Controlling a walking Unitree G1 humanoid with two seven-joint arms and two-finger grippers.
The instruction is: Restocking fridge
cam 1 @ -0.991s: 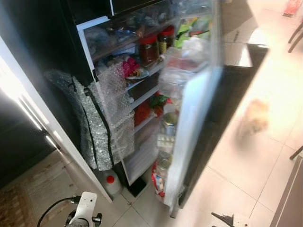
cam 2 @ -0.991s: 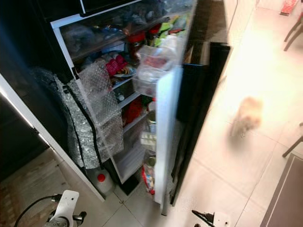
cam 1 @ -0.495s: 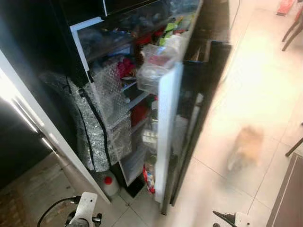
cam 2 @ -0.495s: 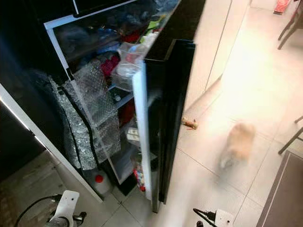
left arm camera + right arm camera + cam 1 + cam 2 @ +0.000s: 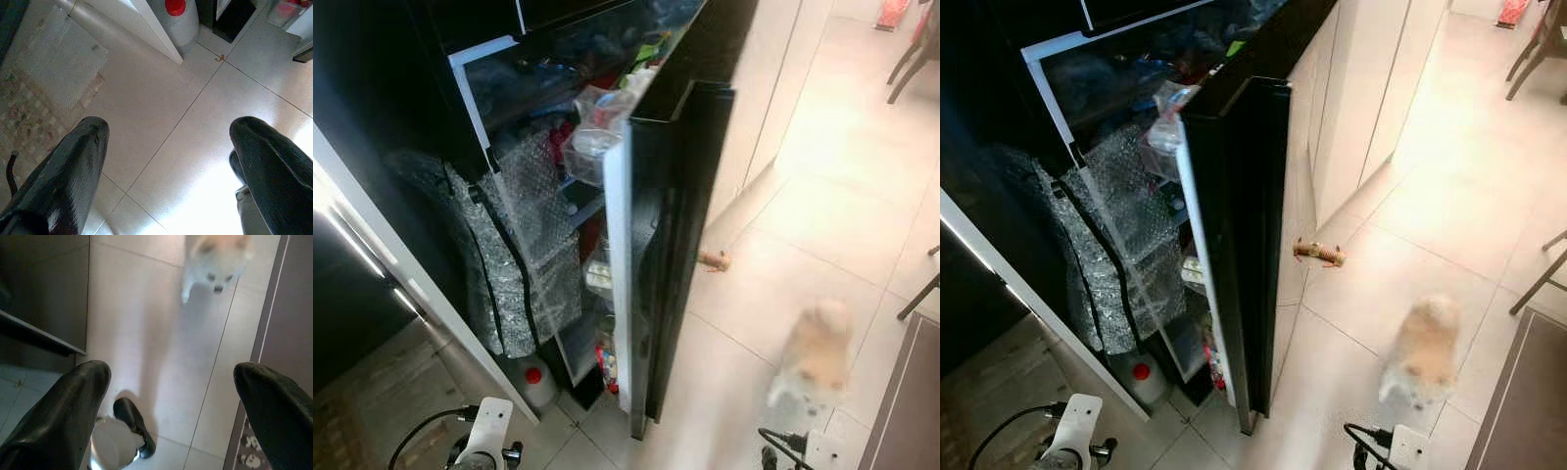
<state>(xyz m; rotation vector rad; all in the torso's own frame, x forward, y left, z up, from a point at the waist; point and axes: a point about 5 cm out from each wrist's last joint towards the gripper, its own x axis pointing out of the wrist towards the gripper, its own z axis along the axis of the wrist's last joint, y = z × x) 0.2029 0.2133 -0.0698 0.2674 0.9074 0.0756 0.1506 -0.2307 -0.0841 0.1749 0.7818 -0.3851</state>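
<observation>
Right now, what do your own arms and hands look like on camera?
The left hand and right hand each have two long, glossy black fingers with rounded tips. Low in the head views, a white bracket with a black cable sits on the left arm.

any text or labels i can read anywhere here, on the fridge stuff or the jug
None can be read.
Packets in the fridge door shelves: print too blurred to read.
Jug with the red cap: no label shows.
Food on the fridge shelves: blurred, nothing legible.
Both grippers, left and right, hang open over bare floor tiles, no writing there.
</observation>
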